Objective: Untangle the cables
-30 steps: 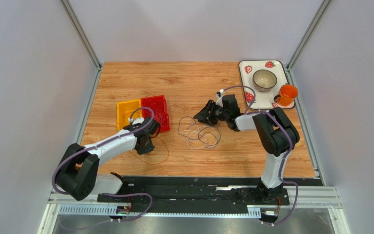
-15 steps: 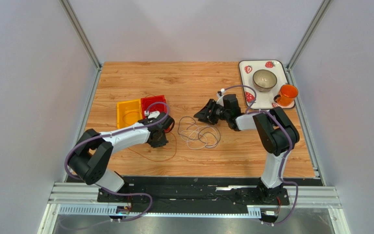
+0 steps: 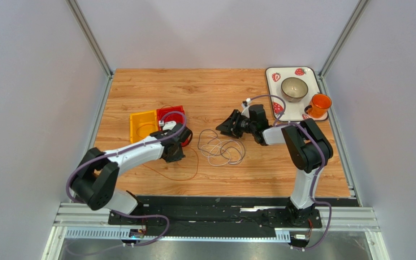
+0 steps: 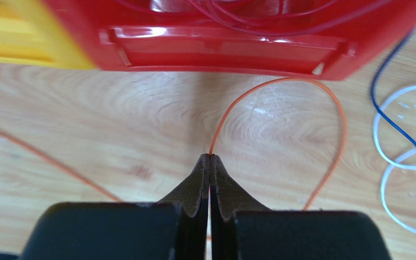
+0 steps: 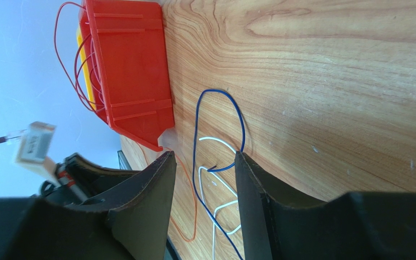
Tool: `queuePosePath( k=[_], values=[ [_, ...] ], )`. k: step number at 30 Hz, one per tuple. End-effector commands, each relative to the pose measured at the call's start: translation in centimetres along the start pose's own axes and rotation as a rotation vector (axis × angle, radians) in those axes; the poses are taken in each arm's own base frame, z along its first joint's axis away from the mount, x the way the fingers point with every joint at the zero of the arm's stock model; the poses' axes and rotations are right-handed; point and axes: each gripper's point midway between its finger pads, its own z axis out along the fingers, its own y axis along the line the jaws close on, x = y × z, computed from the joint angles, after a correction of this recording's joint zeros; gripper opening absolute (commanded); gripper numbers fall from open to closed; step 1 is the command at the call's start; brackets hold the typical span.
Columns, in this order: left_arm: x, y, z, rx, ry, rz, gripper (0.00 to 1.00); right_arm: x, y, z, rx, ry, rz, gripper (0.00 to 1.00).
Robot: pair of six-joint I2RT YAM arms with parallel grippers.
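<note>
Left hand (image 4: 210,162): is pinching the orange cable (image 4: 280,86) between fully closed tips, low over the surface (image 4: 112,119), just in front of the red bin (image 4: 221,49).
Orange cable: is leaving the pinch toward the red bin, arching to the right and dropping back beside the hand. Another stretch is running off to the left across the wood.
Other cables: a white cable (image 4: 381,124) and a blue cable (image 4: 381,97) are lying in loose loops on the surface between the two hands. Thin red cables (image 5: 74,65) are sitting coiled inside the red bin.
Right hand (image 5: 202,162): is hovering with its jaws apart and gripping nothing, at the far right edge of the white and blue loops and pointing at them.
Key relation: the orange loop is swinging out to the right of the left hand, toward the white and blue pile. I cannot tell whether it is crossing them or only lying beside them. The left arm is holding the orange one, while the right arm is sitting nearer the pile.
Likely step: the left arm is probably drawing the orange cable away from the pile, so pulling leftward along its length looks safer than lifting.
Surroundings: a yellow bin (image 4: 9,32) is touching the red one. A tray (image 3: 272,70) with a bowl (image 3: 294,88) and a cup (image 3: 320,104) is standing well apart at the far right corner.
</note>
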Motion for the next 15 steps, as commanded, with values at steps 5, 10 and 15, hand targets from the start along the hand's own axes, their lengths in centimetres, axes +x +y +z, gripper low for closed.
queuePosePath(
  k=[5, 10, 15],
  values=[
    [-9.1, 2.5, -13.7, 0.072, -0.315, 0.005, 0.0, -0.2, 0.1, 0.1, -0.029, -0.006, 0.0, 0.47],
    [-13.3, 5.1, -21.9, 0.12, -0.481, -0.038, 0.0, -0.2, 0.1, 0.1, -0.031, -0.004, 0.003, 0.47],
    [-16.3, 8.3, -26.7, 0.063, -0.597, -0.069, 0.0, -0.3, 0.2, 0.1, -0.034, -0.007, 0.002, 0.47]
  ],
)
